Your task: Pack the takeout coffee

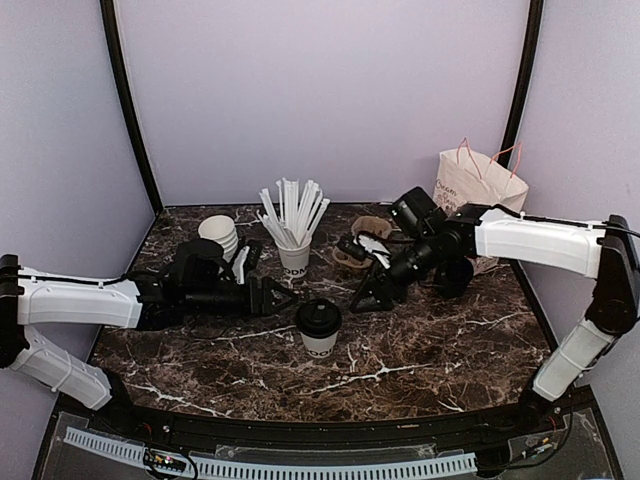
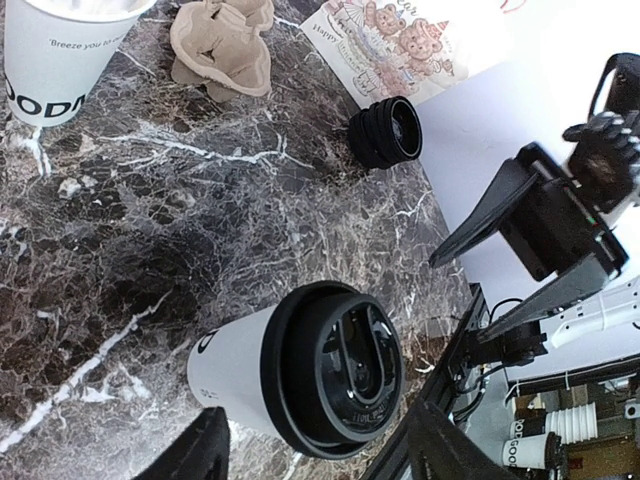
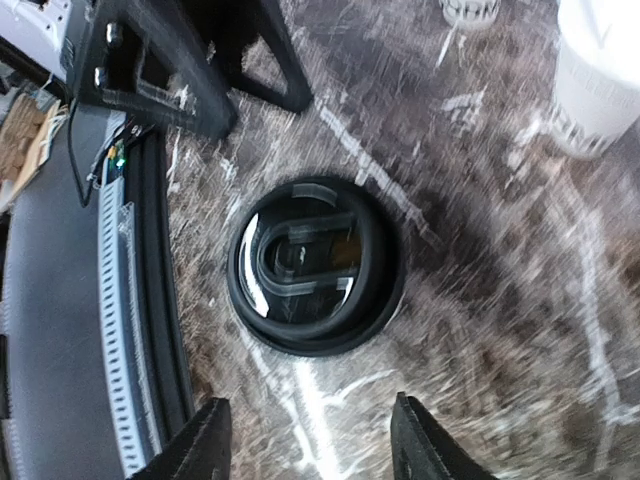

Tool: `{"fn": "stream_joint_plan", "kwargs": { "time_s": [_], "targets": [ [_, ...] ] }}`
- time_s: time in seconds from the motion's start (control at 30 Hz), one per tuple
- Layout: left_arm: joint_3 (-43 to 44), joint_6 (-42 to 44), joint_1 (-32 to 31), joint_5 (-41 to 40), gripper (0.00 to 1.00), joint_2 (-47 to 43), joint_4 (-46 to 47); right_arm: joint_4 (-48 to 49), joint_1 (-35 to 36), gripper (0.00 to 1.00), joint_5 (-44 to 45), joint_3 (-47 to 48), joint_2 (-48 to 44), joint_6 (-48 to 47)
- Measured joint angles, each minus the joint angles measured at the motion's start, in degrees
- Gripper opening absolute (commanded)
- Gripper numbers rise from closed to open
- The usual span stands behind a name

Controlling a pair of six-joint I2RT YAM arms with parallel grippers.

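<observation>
Takeout coffee (image 1: 319,325) stands upright between left gripper (image 1: 285,296) and right gripper (image 1: 365,300); both gape empty, seemingly ready to grasp.

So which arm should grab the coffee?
Probably left: the left gripper is open, with the takeout coffee almost between its fingers, side-on. The right gripper, also open, looks down from farther off.
</observation>
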Motion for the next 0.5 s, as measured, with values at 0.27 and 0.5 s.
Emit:
{"fn": "stream_joint_plan", "kwargs": {
  "time_s": [0.27,0.5],
  "targets": [
    [0.02,-2.71,0.11,0.7,0.35,2.99,0.94,5.64,-4.22,0.31,-14.93,-10.43,2.62,12.79],
    [0.0,-3.85,0.61,1.38,0.35,5.22,2.1,9.51,-5.03,0.27,-22.91,-9.27,7.98,18.4]
  ]
}}
